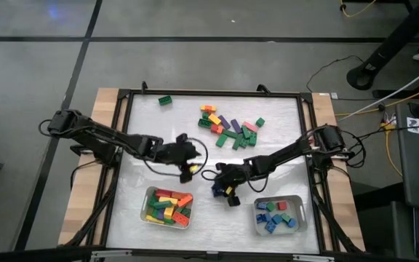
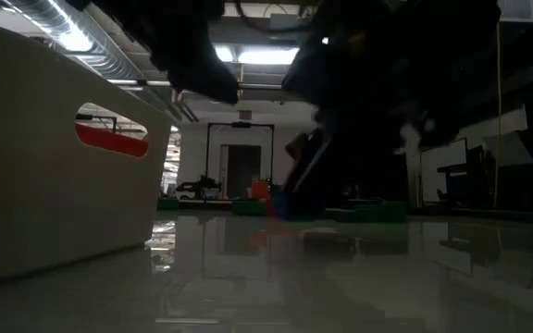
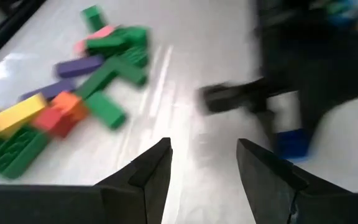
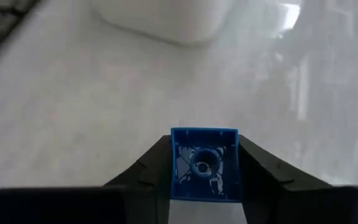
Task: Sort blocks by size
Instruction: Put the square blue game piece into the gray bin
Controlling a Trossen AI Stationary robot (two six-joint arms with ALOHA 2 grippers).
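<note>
Blue block point(image 4: 204, 164) sat clamped in the right tool point(image 4: 204, 177); a loose grip could drop it short of the tray point(image 1: 280, 217). Left tool point(image 3: 204, 168) stood apart, empty.

Between the two dark fingers of the right gripper point(image 4: 204, 177) sits a small, squarish blue plastic brick point(image 4: 204, 163), its hollow underside facing the camera so that the round tube inside it shows. Each finger presses against one side wall of the brick, and the brick fills the whole gap between the jaws. Beyond the fingertips lies a pale, glossy table surface point(image 4: 73, 112) with soft streaks of reflected light. Farther out ahead of the jaws stands the rounded corner of a pale plastic tray point(image 4: 166, 18), well apart from the brick.
</note>
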